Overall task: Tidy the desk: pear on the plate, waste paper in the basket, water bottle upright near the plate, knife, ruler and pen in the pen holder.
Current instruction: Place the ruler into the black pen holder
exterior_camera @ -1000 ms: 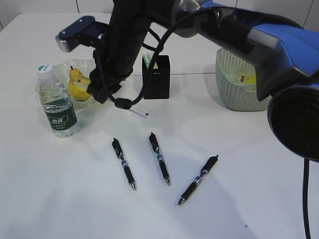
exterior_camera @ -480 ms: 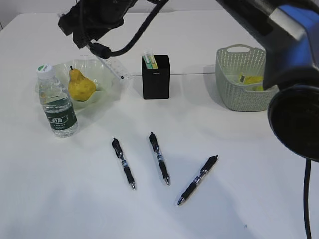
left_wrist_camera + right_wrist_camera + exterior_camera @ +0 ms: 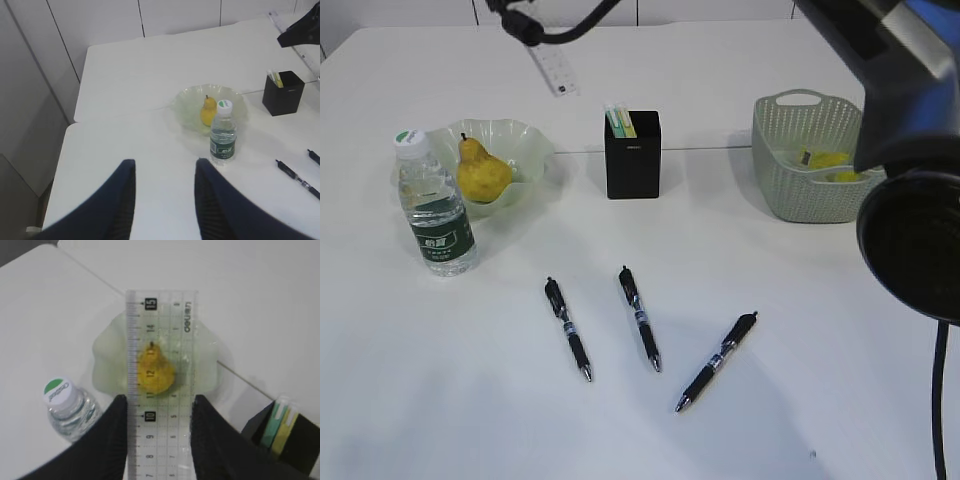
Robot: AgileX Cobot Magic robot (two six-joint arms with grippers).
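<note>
Desk [image 3: 800, 330]: one, white, with a seam running across behind the holder; broad bare room was noted at the front and along the left edge.

Basket [image 3: 790, 185]: one, grey-green, at the right side, well apart from the rest; one yellow waste paper [image 3: 825, 160] was seen inside it.

Plate [image 3: 525, 140]: one, pale green and ruffled, at the left; one pear [image 3: 480, 172] was recorded on it, stem upward.

Water bottle [image 3: 433, 205]: one, upright, just in front of the plate.

Pen holder [image 3: 633, 158]: one, black, between plate and basket, with green and yellow items showing inside.

Pens [image 3: 639, 318]: three, black, laid apart on the desk in front of the holder, with open room around each.

Ruler [image 3: 160, 385]: one, clear, held aloft above the plate, clamped around its middle by the right gripper [image 3: 156, 440].

Left gripper [image 3: 164, 200]: one, fingers parted and nothing between them, raised over the desk's left edge.
</note>
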